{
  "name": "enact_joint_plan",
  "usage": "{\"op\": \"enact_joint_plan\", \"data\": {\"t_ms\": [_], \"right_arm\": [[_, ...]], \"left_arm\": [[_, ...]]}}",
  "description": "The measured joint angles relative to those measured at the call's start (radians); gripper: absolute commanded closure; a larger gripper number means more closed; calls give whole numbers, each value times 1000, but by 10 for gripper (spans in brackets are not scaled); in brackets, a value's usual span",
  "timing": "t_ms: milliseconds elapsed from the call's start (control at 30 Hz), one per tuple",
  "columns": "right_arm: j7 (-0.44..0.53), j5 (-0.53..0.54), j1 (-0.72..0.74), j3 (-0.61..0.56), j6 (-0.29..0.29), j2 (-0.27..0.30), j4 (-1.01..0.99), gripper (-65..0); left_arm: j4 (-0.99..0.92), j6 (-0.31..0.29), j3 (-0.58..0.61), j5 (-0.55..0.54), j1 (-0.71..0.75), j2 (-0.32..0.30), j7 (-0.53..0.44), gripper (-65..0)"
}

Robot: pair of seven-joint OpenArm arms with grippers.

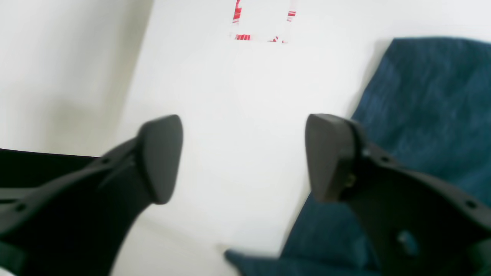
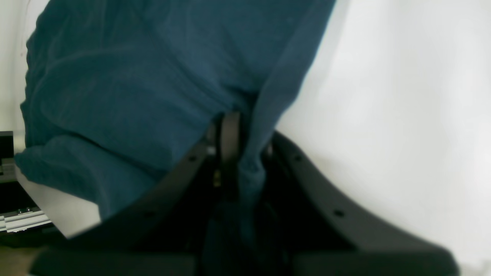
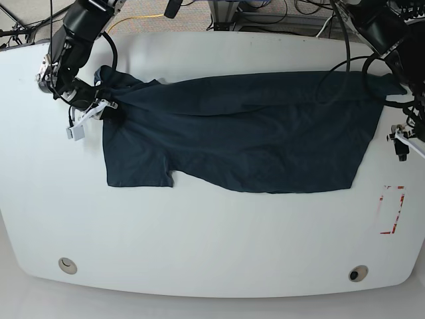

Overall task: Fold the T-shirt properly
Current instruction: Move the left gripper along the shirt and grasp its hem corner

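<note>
White tabletop with rounded corners carries all items; cables and floor show beyond its far edge. T-shirt, dark navy, lies spread lengthwise along the far half of the tabletop, partly doubled over along its far side, one sleeve pointing toward the near edge. Red-marked rectangle sits near the right edge, clear of the cloth.

Right end effector: clenched on a bunched fold of the T-shirt, cloth pinched between its fingers at the garment's end by the left edge. Left end effector: released, fingers spread wide over bare tabletop, cloth edge just beside one finger, nothing held.

Handling assessment: cloth appears soft, light and limp; it will sag and wrinkle and not hold shape. Judged best grasp points are corners and hems, pinched through both layers, lifted low to avoid dragging folds out.
</note>
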Motion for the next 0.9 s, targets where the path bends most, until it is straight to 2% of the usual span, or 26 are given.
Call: {"op": "enact_joint_plan", "data": {"t_ms": [100, 167, 267, 433, 567, 733, 900], "right_arm": [[0, -1, 0, 0, 0, 0, 0, -46], [0, -1, 0, 0, 0, 0, 0, -46], [0, -1, 0, 0, 0, 0, 0, -46], [1, 0, 0, 0, 0, 0, 0, -46], [1, -1, 0, 0, 0, 0, 0, -46], [1, 0, 0, 0, 0, 0, 0, -46], [1, 0, 0, 0, 0, 0, 0, -46]], "left_arm": [[-87, 19, 4, -2, -50, 0, -5, -522], [-148, 69, 11, -1, -80, 2, -6, -524], [-243, 105, 32, 1, -116, -2, -5, -524], [-367, 101, 54, -10, -169, 10, -5, -524], [-414, 104, 58, -58, -175, 36, -85, -524], [-490, 108, 150, -83, -177, 35, -138, -524], [-555, 105, 185, -106, -197, 39, -169, -524]]}}
